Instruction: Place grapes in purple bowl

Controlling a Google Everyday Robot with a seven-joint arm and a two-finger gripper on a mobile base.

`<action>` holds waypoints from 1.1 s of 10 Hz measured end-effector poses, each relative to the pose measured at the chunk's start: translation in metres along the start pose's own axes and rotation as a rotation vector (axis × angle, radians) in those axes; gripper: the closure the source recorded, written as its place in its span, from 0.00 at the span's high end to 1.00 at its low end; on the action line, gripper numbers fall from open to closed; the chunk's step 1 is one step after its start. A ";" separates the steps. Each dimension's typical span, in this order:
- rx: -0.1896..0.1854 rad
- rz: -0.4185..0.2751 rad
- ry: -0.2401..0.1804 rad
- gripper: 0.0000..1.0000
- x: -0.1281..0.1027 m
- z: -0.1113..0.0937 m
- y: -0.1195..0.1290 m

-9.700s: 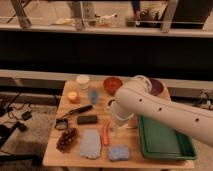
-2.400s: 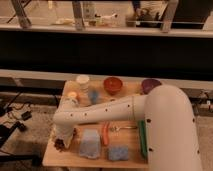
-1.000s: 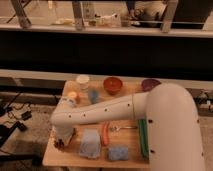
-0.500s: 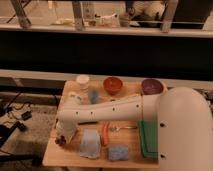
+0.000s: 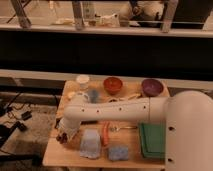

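A light wooden table [image 5: 52, 152] stands on a grey floor in front of a long dark wall panel. A pale ledge runs along the panel's top, and metal railing posts [image 5: 77, 15] rise from it. Beyond the posts is a brighter area where the items are too blurred to name. Dark cables [image 5: 11, 119] trail over the floor to the left of the table. No brand, label or writing can be read anywhere.

The robot's white arm [image 5: 125, 110] comes in from the lower right and stretches across the table to its front left corner. There the gripper [image 5: 64, 132] points down with its fingers together. The grapes [image 5: 61, 139] show as a dark knobbly lump right at its tip, by the table's left edge. Whether the bunch is pinched or merely touched cannot be told.

The purple bowl [image 5: 152, 87] sits at the far right corner, well apart from the grapes. An orange-red bowl [image 5: 113, 85] is to its left, and a white cup [image 5: 83, 80] stands further left. Near the front lie a pale blue cloth [image 5: 90, 144], a slim orange carrot-like item [image 5: 105, 134] just beside it, a blue sponge [image 5: 118, 152] and a green tray [image 5: 151, 141].
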 end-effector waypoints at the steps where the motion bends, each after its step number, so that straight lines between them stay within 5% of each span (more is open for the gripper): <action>1: 0.009 0.009 -0.004 0.06 0.001 -0.003 0.000; 11: 0.096 0.096 0.002 0.06 0.019 -0.041 0.005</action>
